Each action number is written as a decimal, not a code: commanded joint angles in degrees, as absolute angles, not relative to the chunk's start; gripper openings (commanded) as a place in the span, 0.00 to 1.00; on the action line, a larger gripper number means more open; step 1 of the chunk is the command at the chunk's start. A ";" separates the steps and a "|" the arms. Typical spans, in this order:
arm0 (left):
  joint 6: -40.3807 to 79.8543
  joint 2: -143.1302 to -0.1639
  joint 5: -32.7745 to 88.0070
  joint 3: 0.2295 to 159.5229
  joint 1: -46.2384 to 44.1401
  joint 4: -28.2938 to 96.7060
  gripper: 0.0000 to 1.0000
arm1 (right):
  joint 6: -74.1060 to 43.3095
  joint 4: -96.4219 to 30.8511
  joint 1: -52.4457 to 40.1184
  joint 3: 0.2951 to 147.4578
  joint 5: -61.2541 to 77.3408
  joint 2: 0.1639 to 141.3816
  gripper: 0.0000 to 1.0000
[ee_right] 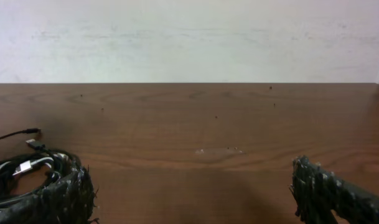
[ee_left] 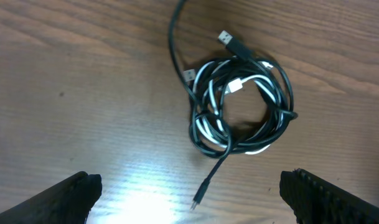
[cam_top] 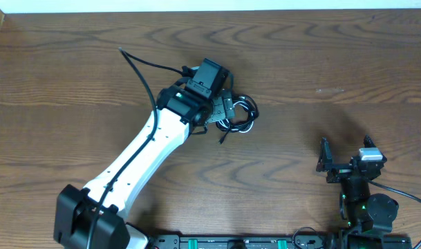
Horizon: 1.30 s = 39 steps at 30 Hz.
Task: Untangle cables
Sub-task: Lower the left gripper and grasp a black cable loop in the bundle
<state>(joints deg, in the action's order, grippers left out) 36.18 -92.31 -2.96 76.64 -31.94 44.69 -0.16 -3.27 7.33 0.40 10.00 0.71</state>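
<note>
Black cords and one white cord, the cables (cam_top: 247, 122), lie wound into a single small ring near the middle of the wooden tabletop (cam_top: 314, 48) in the overhead view. The left gripper (cam_top: 227, 109) hangs right over the ring's near-left edge and hides part of it. The right gripper (cam_top: 346, 156) sits well apart, off toward the front right, so the left arm is plainly the nearer one. The right arm's jaws stand wide apart with nothing between them.

From the left wrist, the cables (ee_left: 239, 106) lie ahead of the jaws and a little toward the right-hand finger, not between them. The ring is roughly round, with no clear long axis. A loose black tail (ee_left: 211, 177) runs from its near edge toward the gap between the fingers, and a USB plug (ee_left: 229, 38) sticks out on the far side. The left gripper (ee_left: 190, 182) is fully spread, holding and touching nothing that I can see.

From the right wrist, the cables (ee_right: 27, 171) show low on the left, behind the left-hand finger. The right gripper (ee_right: 190, 186) is spread wide over bare wood.
</note>
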 commanded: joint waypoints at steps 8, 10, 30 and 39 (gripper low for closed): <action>36.77 -99.26 -3.49 77.87 -34.35 42.70 0.99 | 0.49 -3.60 7.62 0.32 9.54 0.38 0.99; 36.75 -100.99 -3.49 77.87 -34.48 42.04 0.99 | 0.49 -3.60 7.62 0.32 9.54 0.38 0.99; 36.75 -111.68 -3.73 77.84 -34.48 35.42 0.99 | 0.49 -3.60 7.62 0.32 9.54 0.38 0.99; 36.73 -113.84 -3.92 77.84 -34.46 32.38 0.99 | 0.51 -3.60 7.62 0.32 9.54 0.38 0.99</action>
<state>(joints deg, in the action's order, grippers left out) 36.21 -112.75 -2.96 76.64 -34.35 32.99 -0.16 -3.27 7.33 0.40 10.02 0.71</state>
